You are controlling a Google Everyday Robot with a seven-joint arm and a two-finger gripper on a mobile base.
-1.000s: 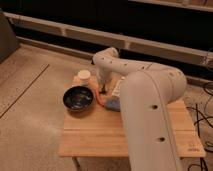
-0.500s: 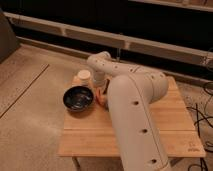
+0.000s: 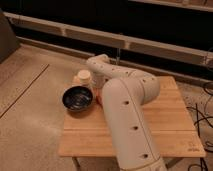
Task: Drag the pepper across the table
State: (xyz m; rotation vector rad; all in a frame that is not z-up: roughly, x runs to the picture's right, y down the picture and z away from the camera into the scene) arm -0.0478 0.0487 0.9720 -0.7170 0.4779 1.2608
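Observation:
The pepper [image 3: 99, 99] shows only as a small red-orange sliver on the table [image 3: 170, 112], right of the dark bowl [image 3: 78, 98]. My thick white arm covers most of it. My gripper [image 3: 98, 90] reaches down at the back left of the table, just above the pepper, between the bowl and my forearm. It is largely hidden by the arm. Whether it touches the pepper cannot be made out.
A small pale cup [image 3: 84, 76] stands behind the bowl near the table's back left corner. My forearm [image 3: 127, 125] crosses the middle of the wooden top from the front edge. Speckled floor lies to the left, a dark wall with rails behind.
My forearm has swung left across the table and now hides the blue-grey pad that showed beside the pepper. The pepper and the bowl have hardly shifted.

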